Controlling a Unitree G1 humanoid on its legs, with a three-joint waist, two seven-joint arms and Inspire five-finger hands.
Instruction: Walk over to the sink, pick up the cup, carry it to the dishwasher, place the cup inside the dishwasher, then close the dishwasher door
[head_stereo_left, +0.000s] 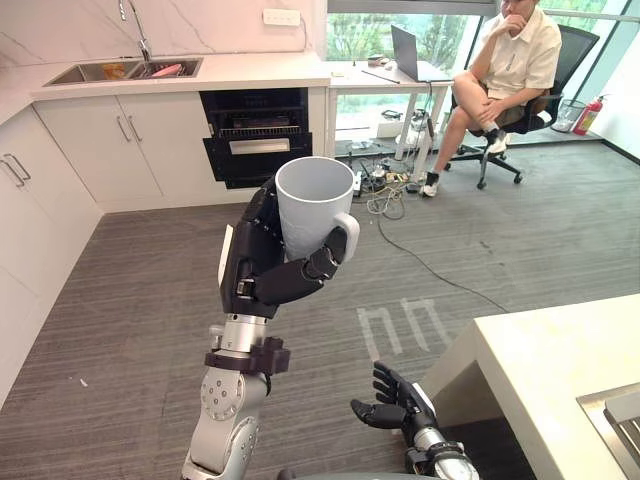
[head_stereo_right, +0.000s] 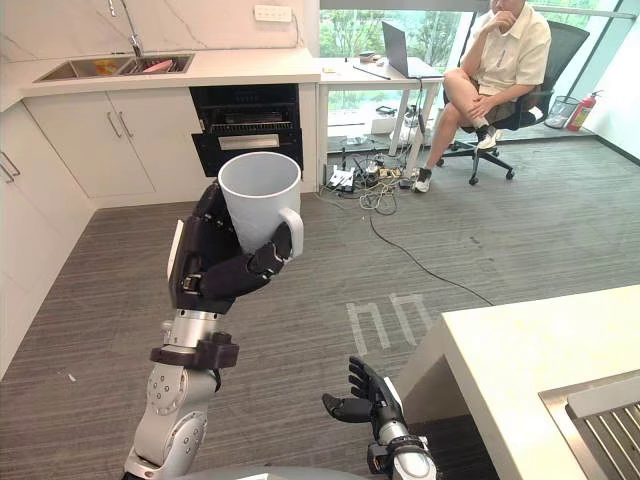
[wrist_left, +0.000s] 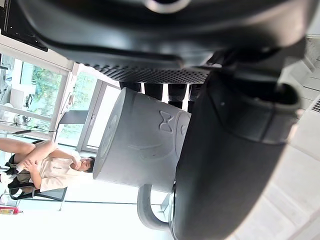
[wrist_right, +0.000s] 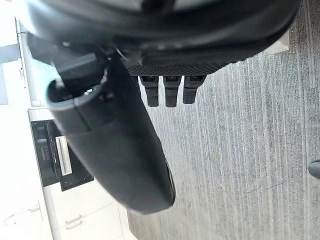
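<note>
Dark, low and nearest: right hand (head_stereo_left: 392, 402), fingers loosely spread, holding nothing. Just above and to its left, left hand (head_stereo_left: 262, 262) raised, fingers and thumb wrapped round the pale grey mug (head_stereo_left: 313, 205); mouth up, long axis vertical, handle toward the robot's right. Well beyond the mug, across the grey floor (head_stereo_left: 150, 300), black dishwasher (head_stereo_left: 256, 135), front seemingly ajar. Farther left, sink (head_stereo_left: 120, 71).

Lower body of cup (head_stereo_left: 314, 200) hidden behind curled fingers of left hand (head_stereo_left: 260, 265). Contents of sink (head_stereo_left: 75, 74) too small to identify. Person (head_stereo_left: 512, 60): head cut by top edge. Tabletop (head_stereo_left: 545, 350) runs off right edge.
</note>
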